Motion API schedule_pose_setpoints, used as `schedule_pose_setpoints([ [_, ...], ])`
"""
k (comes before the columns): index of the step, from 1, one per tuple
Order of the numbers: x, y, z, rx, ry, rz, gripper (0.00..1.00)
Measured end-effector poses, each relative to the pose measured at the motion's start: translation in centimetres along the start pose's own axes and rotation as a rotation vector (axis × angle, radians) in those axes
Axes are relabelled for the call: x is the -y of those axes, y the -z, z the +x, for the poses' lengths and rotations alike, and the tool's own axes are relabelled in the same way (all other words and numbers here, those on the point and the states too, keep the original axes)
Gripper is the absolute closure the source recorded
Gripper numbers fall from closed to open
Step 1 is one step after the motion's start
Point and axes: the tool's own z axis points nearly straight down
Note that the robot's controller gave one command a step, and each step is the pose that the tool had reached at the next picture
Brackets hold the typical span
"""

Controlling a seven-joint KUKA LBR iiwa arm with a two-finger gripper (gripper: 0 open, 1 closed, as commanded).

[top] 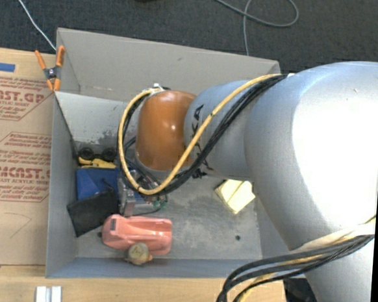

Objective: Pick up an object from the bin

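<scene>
My gripper hangs low in the bin's left half, under the arm's orange cover, with its metal body just above a pink plastic thing that lies along the near wall. A small tan round piece rests against the pink thing's near side. A black flat thing lies just left of the gripper, partly over a blue thing. A bit of green shows at the gripper's right side.
A yellow and black tool lies by the far left wall. A pale yellow block sits on the bin floor at the right, close to the arm. The arm covers much of the bin's middle and right.
</scene>
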Motion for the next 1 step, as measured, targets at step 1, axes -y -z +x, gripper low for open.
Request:
schedule_pose_setpoints([
  [1, 1.52, 0.23, 2.08, 0.020, -0.111, -0.008, 1.00],
])
